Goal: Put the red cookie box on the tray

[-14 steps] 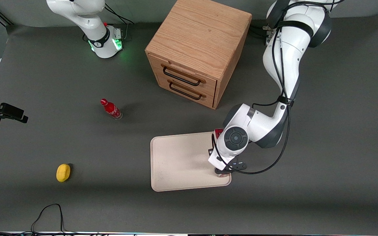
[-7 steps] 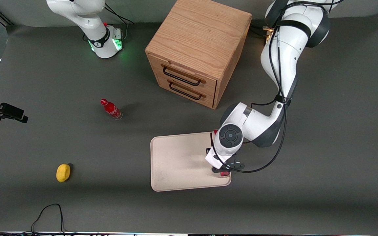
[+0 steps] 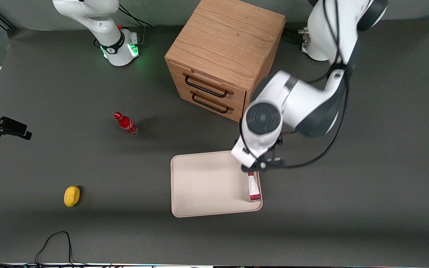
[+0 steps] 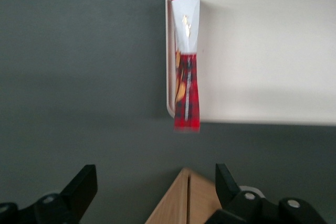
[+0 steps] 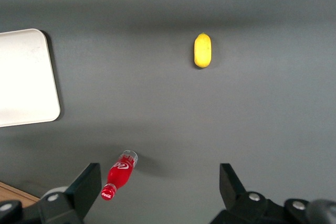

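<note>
The red cookie box (image 3: 253, 188) (image 4: 186, 77) rests on its narrow side in the cream-white tray (image 3: 207, 186) (image 4: 262, 51), along the rim toward the working arm's end. One end of the box reaches the tray's corner nearest the front camera. My gripper (image 3: 261, 165) (image 4: 155, 177) hangs open and empty, well above the tray's edge nearest the cabinet. It is apart from the box. The arm's wrist hides the box's end nearest the cabinet in the front view.
A wooden drawer cabinet (image 3: 223, 56) (image 4: 184, 198) stands just past the tray, close under the arm. A small red bottle (image 3: 126, 124) (image 5: 119, 174) and a yellow fruit (image 3: 72, 195) (image 5: 202, 50) lie toward the parked arm's end. A black cable (image 3: 54, 242) loops at the table's front edge.
The gripper has let go of the box and left it on the tray. The arm has risen and drawn back toward the cabinet.
</note>
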Tool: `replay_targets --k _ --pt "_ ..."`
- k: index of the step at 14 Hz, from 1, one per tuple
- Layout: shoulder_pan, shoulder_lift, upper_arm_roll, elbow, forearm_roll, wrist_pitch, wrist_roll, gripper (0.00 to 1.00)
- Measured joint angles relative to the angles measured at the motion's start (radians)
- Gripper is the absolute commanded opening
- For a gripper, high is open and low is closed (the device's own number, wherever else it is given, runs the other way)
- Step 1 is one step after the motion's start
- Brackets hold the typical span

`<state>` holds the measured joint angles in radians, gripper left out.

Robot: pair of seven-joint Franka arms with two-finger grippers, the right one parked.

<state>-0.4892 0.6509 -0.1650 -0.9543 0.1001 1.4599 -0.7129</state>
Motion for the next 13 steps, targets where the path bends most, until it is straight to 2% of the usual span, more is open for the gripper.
replay_targets --k 3,6,10,13 --pt "0.0 -0.177 -0.001 -0.026 -0.001 -0.094 0.002 1.0" --pt "0.029 -0.335 0.005 -0.174 -0.001 -0.096 0.036 1.0" --pt "0.188 -0.516 0.016 -0.466 -0.001 -0.02 0.23 1.0" --pt "0.331 -0.576 0.023 -0.587 -0.003 0.031 0.398 1.0"
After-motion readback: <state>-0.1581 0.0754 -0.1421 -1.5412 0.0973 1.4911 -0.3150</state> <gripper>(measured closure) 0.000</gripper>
